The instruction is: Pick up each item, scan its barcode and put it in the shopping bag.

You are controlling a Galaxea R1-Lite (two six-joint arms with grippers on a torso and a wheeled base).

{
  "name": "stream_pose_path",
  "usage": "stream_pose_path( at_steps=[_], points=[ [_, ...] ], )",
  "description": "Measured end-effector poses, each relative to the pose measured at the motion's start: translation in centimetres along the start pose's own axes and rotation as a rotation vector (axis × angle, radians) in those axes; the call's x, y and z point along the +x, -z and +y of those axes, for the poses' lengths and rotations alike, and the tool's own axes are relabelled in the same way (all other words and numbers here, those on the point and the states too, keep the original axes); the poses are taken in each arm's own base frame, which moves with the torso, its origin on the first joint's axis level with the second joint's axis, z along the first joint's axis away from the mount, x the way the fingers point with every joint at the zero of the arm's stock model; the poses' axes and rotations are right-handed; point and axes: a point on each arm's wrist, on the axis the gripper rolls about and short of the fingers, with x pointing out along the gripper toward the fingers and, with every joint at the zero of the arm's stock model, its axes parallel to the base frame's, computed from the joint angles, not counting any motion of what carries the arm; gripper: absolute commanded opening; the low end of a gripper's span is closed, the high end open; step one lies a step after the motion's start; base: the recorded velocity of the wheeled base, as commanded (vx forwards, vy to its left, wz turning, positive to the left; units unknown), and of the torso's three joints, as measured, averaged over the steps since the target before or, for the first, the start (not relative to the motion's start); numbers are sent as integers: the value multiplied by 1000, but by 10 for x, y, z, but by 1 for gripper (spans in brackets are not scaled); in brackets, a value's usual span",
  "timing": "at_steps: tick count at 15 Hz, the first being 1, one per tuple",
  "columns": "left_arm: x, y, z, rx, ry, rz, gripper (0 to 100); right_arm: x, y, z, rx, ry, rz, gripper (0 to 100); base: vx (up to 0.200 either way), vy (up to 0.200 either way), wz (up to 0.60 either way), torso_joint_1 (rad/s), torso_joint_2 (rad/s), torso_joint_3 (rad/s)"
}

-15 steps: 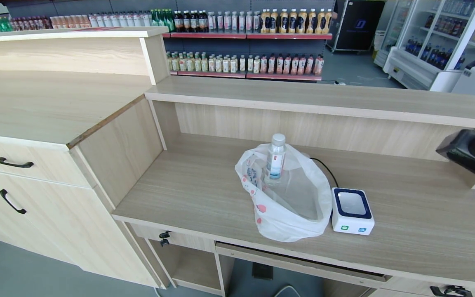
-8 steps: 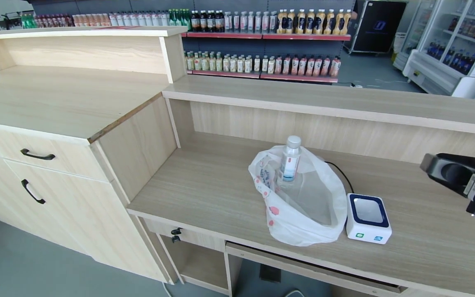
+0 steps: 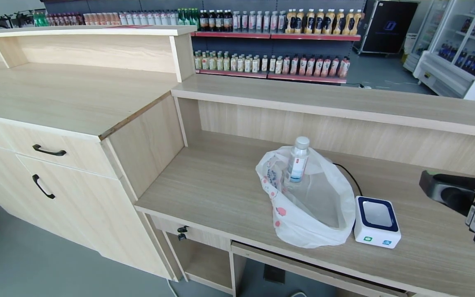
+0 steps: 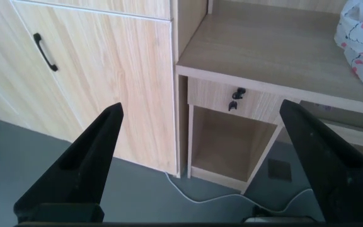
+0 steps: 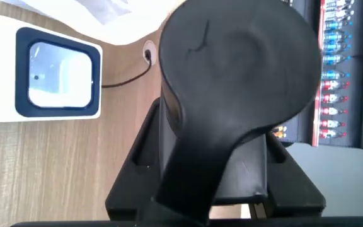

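Observation:
A white shopping bag (image 3: 303,222) with pink prints stands open on the lower desk (image 3: 221,194). A clear water bottle (image 3: 297,163) with a white cap stands upright in its far side. Right beside the bag sits a white scan box (image 3: 377,222) with a blue-framed window and a black cable; it shows too as the scan box (image 5: 55,75). My right gripper (image 3: 470,204) hangs over the desk to the right of the box, shut on a black handheld scanner (image 3: 443,189), whose head is the scanner (image 5: 238,69). My left gripper (image 4: 200,164) is open and empty, low in front of the desk's drawer lock (image 4: 235,101).
A raised wooden counter (image 3: 68,99) with drawers stands to the left, and a high ledge (image 3: 336,99) runs behind the desk. Beyond are shelves of drink bottles (image 3: 270,62) and glass-door fridges (image 3: 464,45). Bare desk lies left of the bag.
The head camera has turned, shifting the whole picture to the right. My right gripper with the handheld scanner has come lower and nearer the scan box. Bag and bottle have not moved.

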Motion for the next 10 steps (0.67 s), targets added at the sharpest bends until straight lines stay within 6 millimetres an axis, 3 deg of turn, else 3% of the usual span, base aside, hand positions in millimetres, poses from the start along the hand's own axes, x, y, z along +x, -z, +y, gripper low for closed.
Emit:
stream_pose_path(
  at_steps=[10],
  points=[
    [0,0,0,0,1,0,100,18,24,38,61,-79,-87,0,0,0,0,0,0,0]
  ],
)
